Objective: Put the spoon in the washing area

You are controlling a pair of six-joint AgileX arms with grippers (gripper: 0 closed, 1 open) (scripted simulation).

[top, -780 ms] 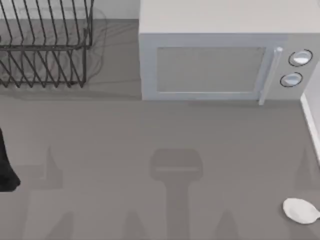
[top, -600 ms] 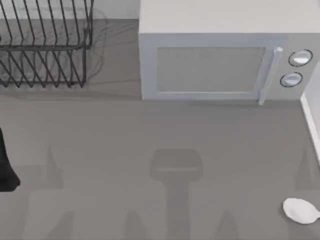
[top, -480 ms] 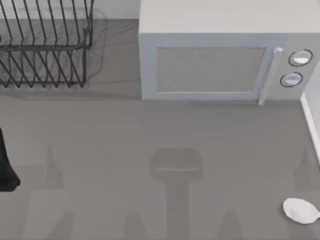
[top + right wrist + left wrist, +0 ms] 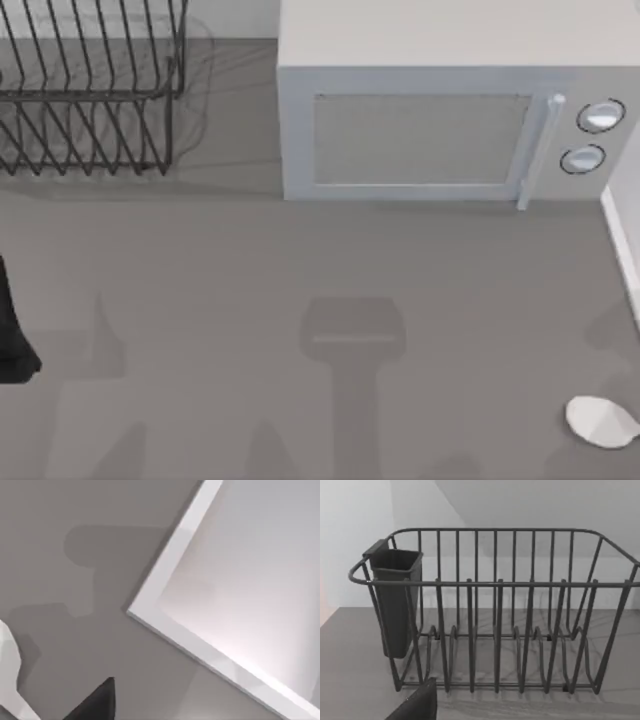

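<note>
Spoon (image 4: 601, 420): white, lying on the table (image 4: 300, 260) at the near right corner, just beside the right edge, handle cut off. Wide bare tabletop stretches between it and the wire rack (image 4: 90, 95) at far left; microwave (image 4: 440, 120) stands along the back. My left arm (image 4: 12, 330) sits at the left edge. Whether my fingers are spread or closed, I cannot tell.

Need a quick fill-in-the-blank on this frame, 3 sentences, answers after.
1. The spoon lies on the table near the top view's ___ edge.
2. The microwave door is ___.
3. The dark cup hangs on the wire ___.

Answers: right; shut; rack
</note>
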